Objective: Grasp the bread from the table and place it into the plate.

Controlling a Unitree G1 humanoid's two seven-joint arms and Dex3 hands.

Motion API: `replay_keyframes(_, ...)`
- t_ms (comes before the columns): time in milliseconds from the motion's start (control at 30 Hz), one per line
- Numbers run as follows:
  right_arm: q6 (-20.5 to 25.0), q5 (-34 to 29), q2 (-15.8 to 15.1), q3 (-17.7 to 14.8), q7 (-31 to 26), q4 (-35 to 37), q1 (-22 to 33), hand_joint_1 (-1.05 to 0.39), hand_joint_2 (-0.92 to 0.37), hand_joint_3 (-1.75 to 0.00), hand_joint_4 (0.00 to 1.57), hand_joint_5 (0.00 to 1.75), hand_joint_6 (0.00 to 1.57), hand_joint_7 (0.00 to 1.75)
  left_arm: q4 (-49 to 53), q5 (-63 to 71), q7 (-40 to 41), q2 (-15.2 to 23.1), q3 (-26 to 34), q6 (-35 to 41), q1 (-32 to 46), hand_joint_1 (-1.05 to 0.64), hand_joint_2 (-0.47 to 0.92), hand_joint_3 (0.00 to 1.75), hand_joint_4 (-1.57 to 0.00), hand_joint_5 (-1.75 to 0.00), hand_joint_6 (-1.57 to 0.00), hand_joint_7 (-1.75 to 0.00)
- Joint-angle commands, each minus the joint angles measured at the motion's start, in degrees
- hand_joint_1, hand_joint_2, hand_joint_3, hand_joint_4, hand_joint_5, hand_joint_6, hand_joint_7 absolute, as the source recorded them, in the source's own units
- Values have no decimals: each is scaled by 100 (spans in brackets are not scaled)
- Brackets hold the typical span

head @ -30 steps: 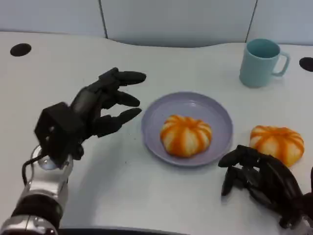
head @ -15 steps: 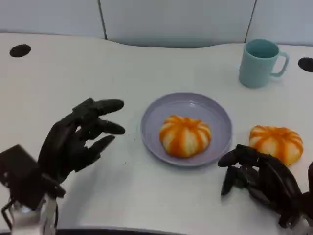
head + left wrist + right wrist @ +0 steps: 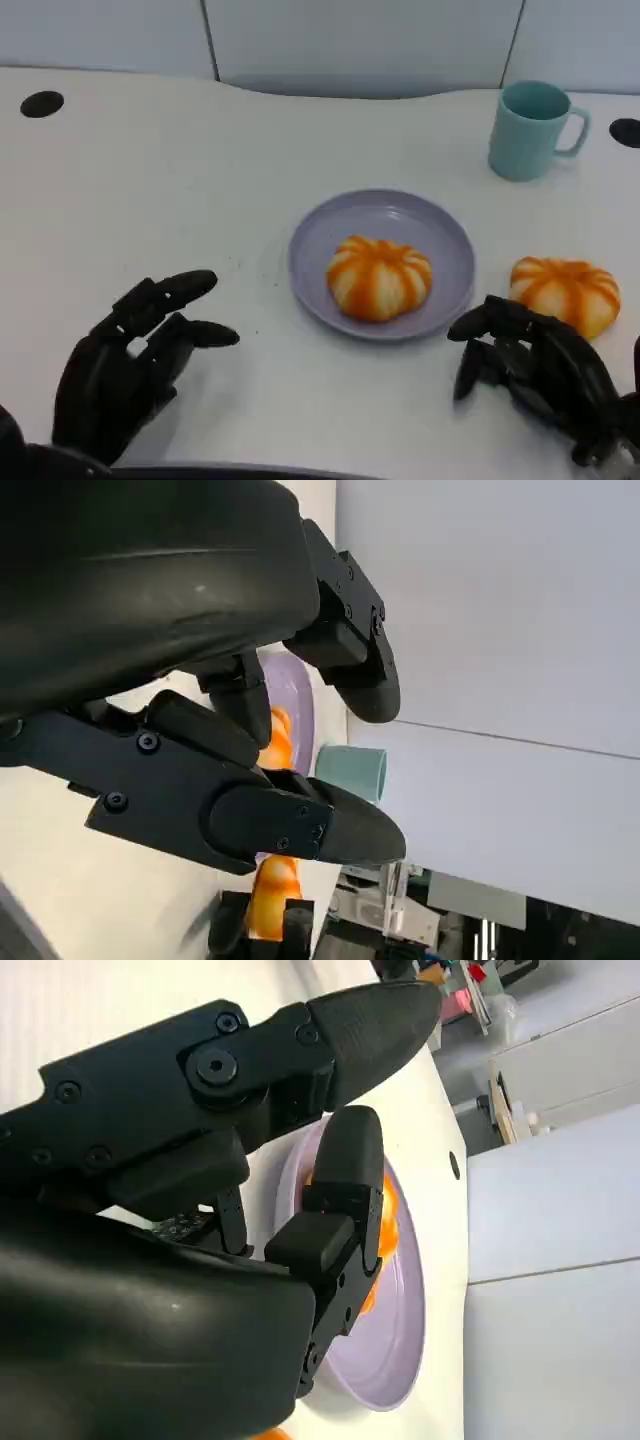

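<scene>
Your right hand (image 3: 535,375) rests empty, fingers curled, at five o'clock of the plate (image 3: 318,235), which holds one bread (image 3: 380,276), while another bread (image 3: 566,292) waits on the surface at three o'clock.

Left robot hand (image 3: 125,370) cut off at lower edge, second bread (image 3: 566,291) partly hidden behind right robot hand (image 3: 540,375)

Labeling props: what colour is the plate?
Pale lavender plate; clearest in the head view.
</scene>
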Motion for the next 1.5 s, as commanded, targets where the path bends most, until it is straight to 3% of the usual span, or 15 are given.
replay_keyframes(33,206,92,-70,-104,52,246,100,-52,-92,-10,64,157,71,103,-174,-134,-20,-15,101,310,183,-74,92,17,-40,-133,-51,-57)
replay_keyframes(433,97,108,-107,-134,218,347,65,-53,-92,-13,63,155,72,98,105,-184,-233,27,292,591,156,-72,92,18,-39,-148,-48,-76)
replay_keyframes(800,12,-1,-145,-57,81,214,124,-55,-92,-15,63,156,73,100,800,458,-127,161,302,-114,-19,-77,92,20,-43,-151,-52,-86)
replay_keyframes(1500,180,-15,-259,-57,-12,294,2,-54,-92,-11,61,156,73,101,1313,533,-8,80,454,-168,-362,-76,92,16,-45,-153,-50,-95)
